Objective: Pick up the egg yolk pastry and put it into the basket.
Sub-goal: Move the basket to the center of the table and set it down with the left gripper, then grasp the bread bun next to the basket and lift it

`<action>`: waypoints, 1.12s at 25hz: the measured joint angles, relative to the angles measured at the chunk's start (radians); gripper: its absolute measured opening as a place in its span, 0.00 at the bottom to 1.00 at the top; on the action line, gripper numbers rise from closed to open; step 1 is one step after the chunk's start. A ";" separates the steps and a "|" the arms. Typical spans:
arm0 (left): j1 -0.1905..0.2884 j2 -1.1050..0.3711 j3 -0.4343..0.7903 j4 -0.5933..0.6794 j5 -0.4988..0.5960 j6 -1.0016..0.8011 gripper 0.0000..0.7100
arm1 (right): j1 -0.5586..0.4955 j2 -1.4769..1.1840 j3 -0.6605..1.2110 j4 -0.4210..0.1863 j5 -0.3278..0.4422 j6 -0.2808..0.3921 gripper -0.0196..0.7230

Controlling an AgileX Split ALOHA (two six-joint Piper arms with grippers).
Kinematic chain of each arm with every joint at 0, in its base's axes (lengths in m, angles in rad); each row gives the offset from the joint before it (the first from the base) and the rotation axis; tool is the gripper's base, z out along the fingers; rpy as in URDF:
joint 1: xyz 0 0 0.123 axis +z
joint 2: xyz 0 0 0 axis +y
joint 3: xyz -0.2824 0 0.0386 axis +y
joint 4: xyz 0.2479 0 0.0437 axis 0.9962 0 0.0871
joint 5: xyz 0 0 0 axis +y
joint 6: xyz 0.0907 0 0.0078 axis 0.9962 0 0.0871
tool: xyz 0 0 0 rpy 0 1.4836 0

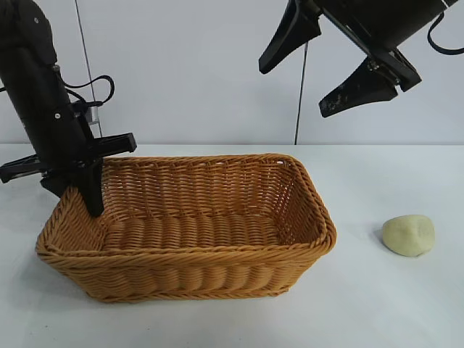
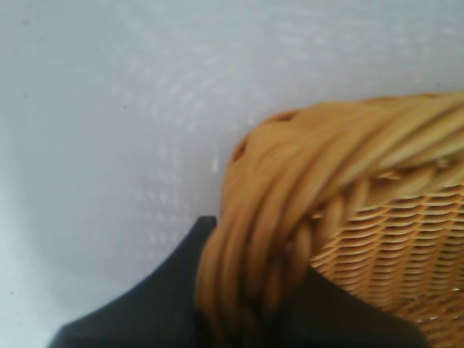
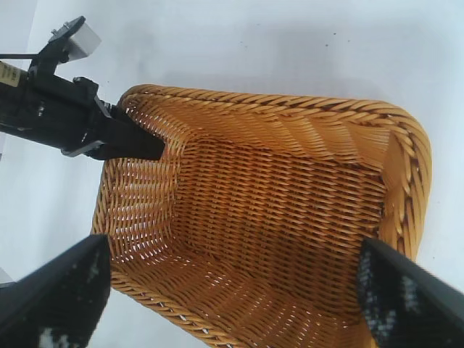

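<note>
The orange-tan wicker basket (image 1: 190,252) stands mid-table. My left gripper (image 1: 88,197) is shut on its left braided rim (image 2: 290,181), one dark finger outside the wall and one inside; the right wrist view shows that gripper (image 3: 134,143) clamped at the rim too. The egg yolk pastry (image 1: 409,235), a pale yellow-green lump, lies on the white table to the right of the basket, apart from it. High above the basket's right half hangs my right gripper (image 1: 294,90), wide open and holding nothing. Its wrist view looks down into the basket (image 3: 290,109); the pastry is out of that view.
A white table (image 1: 377,304) carries everything, with a pale wall behind. Nothing lies inside the basket. Bare tabletop surrounds the pastry on all sides.
</note>
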 joint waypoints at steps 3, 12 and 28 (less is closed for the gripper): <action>-0.002 0.000 0.000 0.001 -0.018 0.000 0.39 | 0.000 0.000 0.000 0.000 0.000 0.000 0.88; -0.002 -0.027 -0.009 0.005 0.004 0.000 0.97 | 0.000 0.000 0.000 0.000 0.000 0.012 0.88; 0.014 -0.200 -0.184 0.179 0.136 0.000 0.98 | 0.000 0.000 0.000 0.000 0.000 0.016 0.88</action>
